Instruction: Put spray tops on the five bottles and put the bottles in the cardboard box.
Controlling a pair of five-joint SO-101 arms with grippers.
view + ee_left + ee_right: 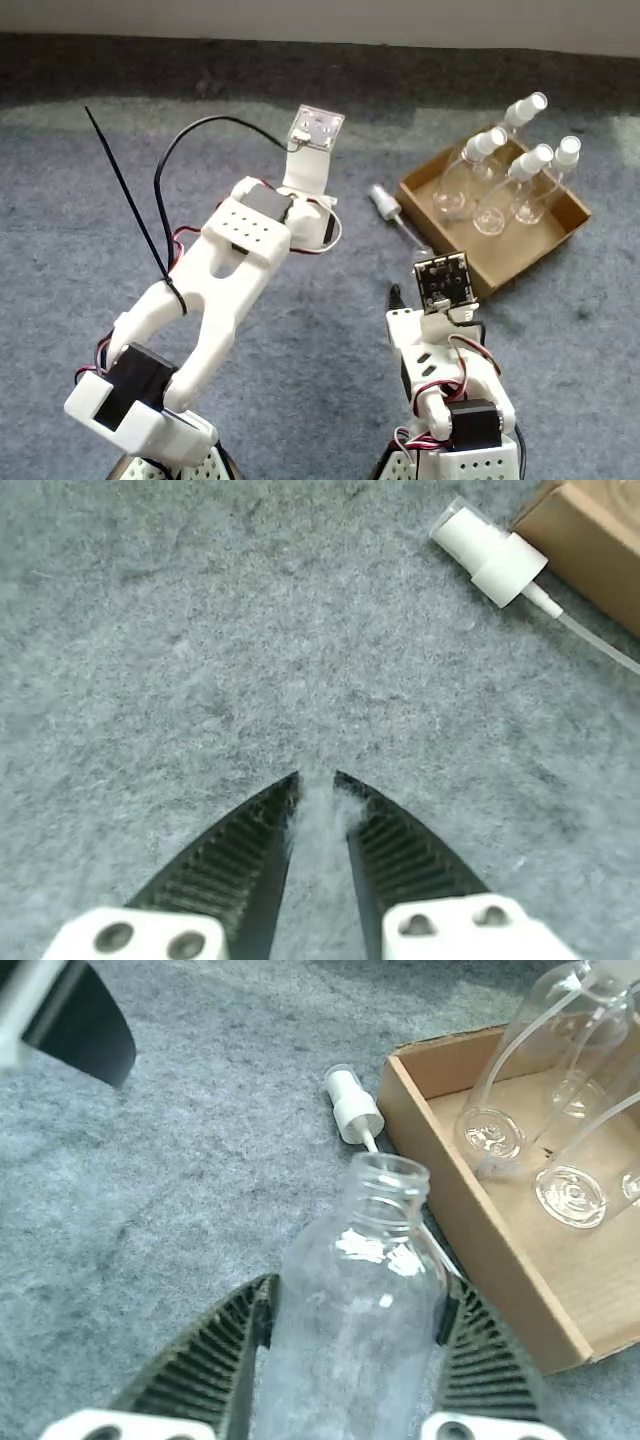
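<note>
Left gripper [318,780]: narrowly parted, empty, near the loose spray top [490,550].
Right gripper [357,1290]: clamped around uncapped bottle [352,1345] beside cardboard box [470,1230].

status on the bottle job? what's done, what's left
Done: four capped bottles stand in the cardboard box. In hand: the right gripper holds the fifth bottle, neck open, no top. Remaining: the last spray top lies on the carpet beside the box, near the empty left gripper; it needs fitting, then that bottle goes in.
</note>
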